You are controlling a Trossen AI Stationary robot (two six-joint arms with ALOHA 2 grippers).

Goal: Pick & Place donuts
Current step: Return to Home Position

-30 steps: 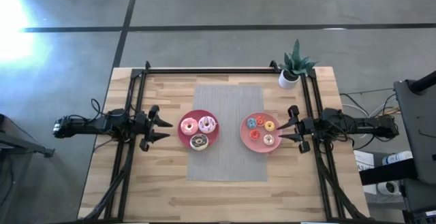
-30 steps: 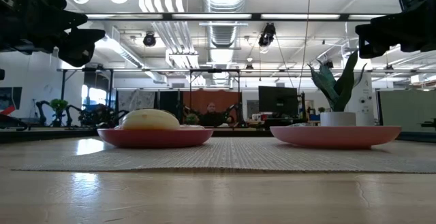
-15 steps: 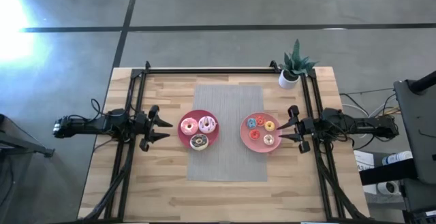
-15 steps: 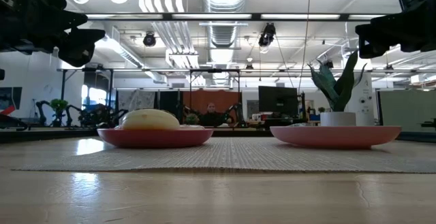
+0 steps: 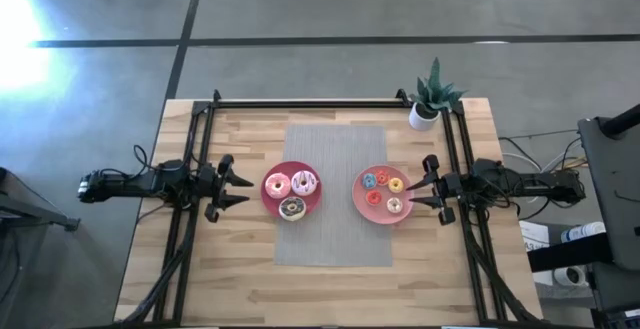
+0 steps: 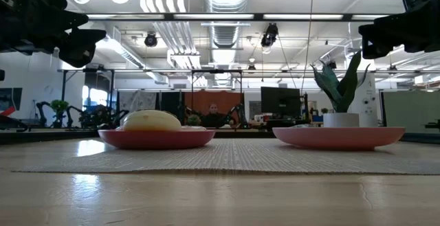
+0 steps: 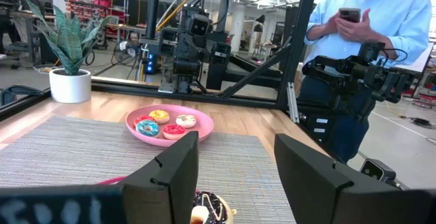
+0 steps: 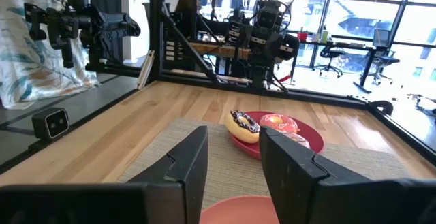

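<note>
I see the left claw just beside the left plate, with its fingers spread and empty. The right claw is at the rim of the right plate, half open, and it also holds nothing. Both are above the bench, near its middle line.

Three big donuts lie on the left plate: two with pink icing and one chocolate. Five small donuts lie on the right plate, in blue, red, yellow and a pale one. So I judge the donuts are already sorted by size, or no transfer has started; from this moment alone I cannot tell which. No donut is on the bench itself.

The plates are round, shallow and smooth, probably plastic. The donuts look like glossy toy rings with painted sprinkles, light and somewhat slippery for the fingers. Under the plates is a grey woven mat with a fine ribbed texture, and the bench is pale wood planks. A small potted plant is near the far right corner.
</note>
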